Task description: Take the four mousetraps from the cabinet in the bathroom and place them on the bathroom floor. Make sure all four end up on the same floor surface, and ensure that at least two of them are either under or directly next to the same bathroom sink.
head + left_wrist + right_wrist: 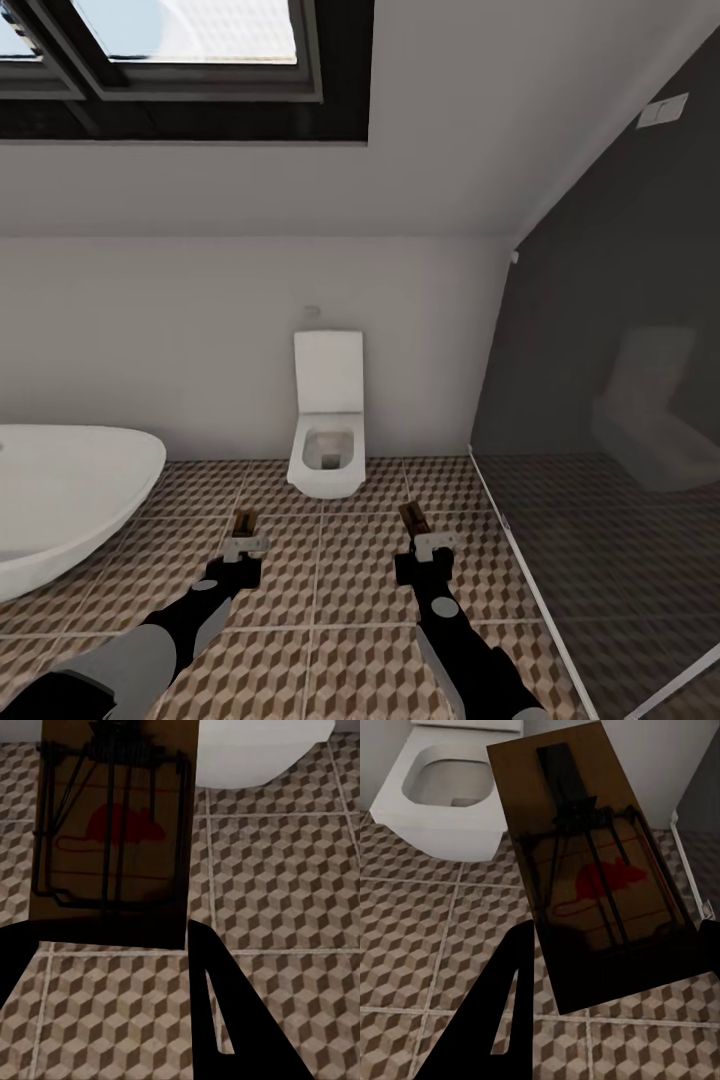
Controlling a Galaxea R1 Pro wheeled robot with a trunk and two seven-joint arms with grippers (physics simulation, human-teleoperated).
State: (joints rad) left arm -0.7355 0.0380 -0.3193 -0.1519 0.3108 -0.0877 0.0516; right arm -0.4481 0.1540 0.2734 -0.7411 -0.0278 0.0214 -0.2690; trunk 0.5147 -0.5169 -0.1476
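Note:
Each of my grippers holds a mousetrap above the bathroom floor (340,600). My left gripper (243,545) is shut on one brown wooden mousetrap (243,521), whose dark wire and red mouse print fill much of the left wrist view (112,832). My right gripper (430,545) is shut on a second mousetrap (411,517), seen tilted in the right wrist view (592,877). Both traps stick out forward past the fingers, a little above the cube-patterned tiles (285,870). The cabinet is out of view.
A white toilet (326,430) stands against the back wall straight ahead. A white oval basin (60,500) juts in at the left. A dark glass shower partition (600,450) with a pale floor rail closes off the right. A skylight (180,50) is overhead.

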